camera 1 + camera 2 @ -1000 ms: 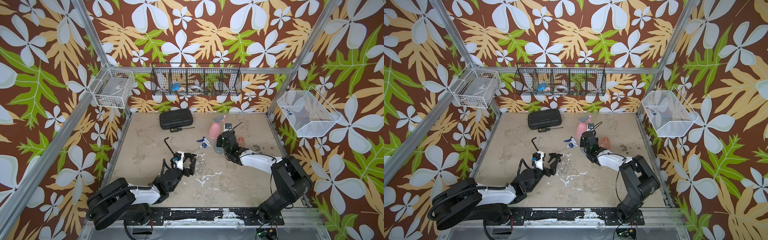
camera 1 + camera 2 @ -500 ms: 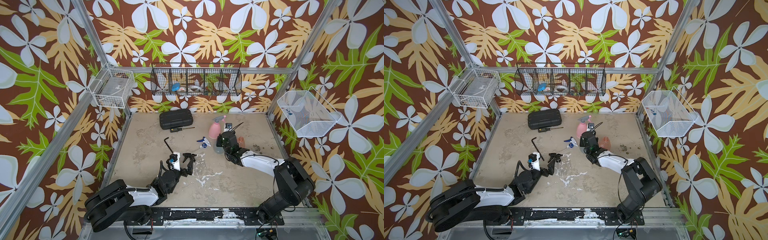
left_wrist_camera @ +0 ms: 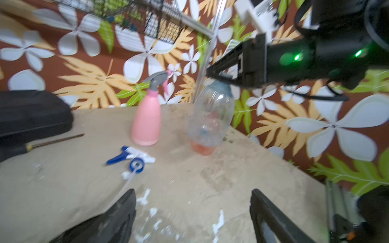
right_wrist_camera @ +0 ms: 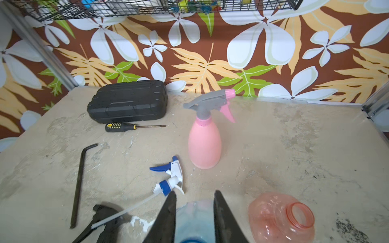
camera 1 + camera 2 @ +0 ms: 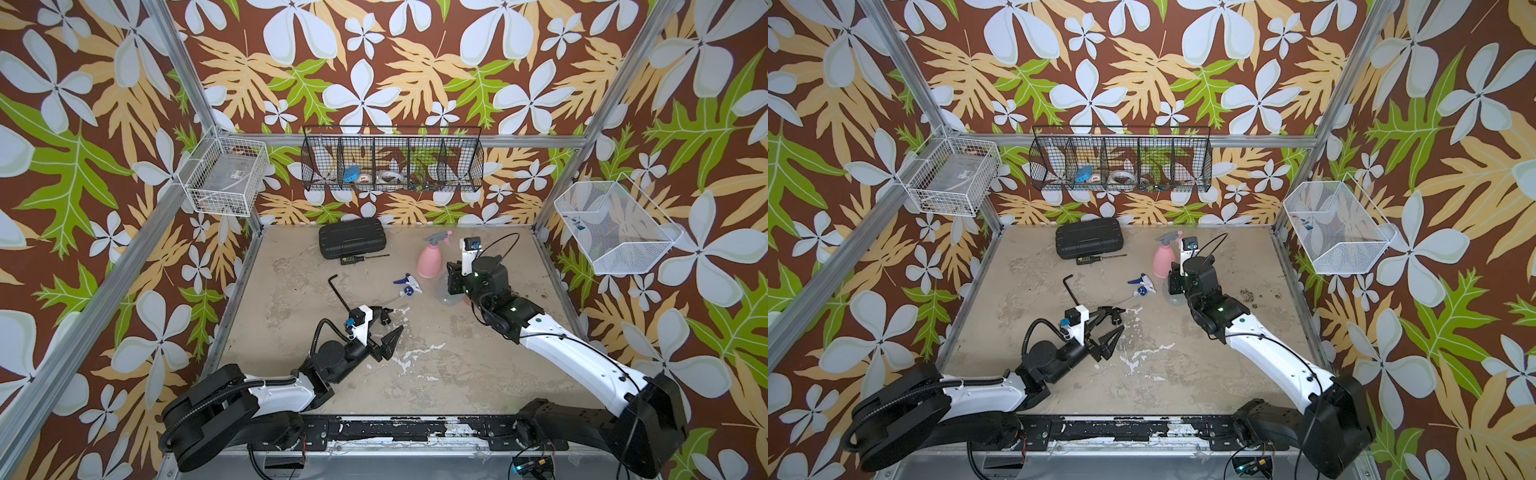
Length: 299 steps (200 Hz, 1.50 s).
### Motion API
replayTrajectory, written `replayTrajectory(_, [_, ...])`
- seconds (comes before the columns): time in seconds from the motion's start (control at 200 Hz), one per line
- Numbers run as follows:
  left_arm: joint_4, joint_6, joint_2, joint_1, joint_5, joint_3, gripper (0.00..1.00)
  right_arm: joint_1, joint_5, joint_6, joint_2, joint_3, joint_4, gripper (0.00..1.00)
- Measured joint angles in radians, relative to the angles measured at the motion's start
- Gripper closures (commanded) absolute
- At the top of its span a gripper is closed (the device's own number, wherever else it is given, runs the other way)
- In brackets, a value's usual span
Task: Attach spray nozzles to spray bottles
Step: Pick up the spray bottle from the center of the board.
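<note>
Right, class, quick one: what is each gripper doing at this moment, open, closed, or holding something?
Left gripper: open, holding nothing.
Right gripper: closed on the neck of the clear bottle.

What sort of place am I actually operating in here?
Probably a purpose-built robot test cell, not a home or workshop: aluminium frame posts hold floral-printed wall panels, wire baskets hang on them, and the left arm and right arm are mounted on a rail along a worn tabletop.
</note>
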Motion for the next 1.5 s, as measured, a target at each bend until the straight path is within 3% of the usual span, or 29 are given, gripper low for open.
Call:
replayTrajectory(0.105, [-0.046,0.047,0.002,0.0,0.113,0.081,0.14,-0.001,-0.047,-0.018,-0.071,0.004,-0.076,1.0])
replayTrajectory(0.275, [-0.167,0.229,0.078,0.004,0.26,0.205,0.1,-0.001,-0.127,-0.04,-0.14,0.046,-0.173,1.0])
replayTrajectory(0.545, [-0.187,0.363,0.236,0.046,0.318,0.298,0.04,-0.001,-0.254,-0.051,-0.198,0.099,-0.257,1.0])
replayTrajectory(1.041, [-0.145,0.323,0.389,0.064,0.463,0.407,0.0,-0.001,-0.439,-0.044,-0.225,0.089,-0.274,1.0])
replayTrajectory(1.496, [-0.129,0.298,0.409,0.064,0.537,0.439,0.03,0.036,-0.473,-0.042,-0.173,0.132,-0.268,1.0])
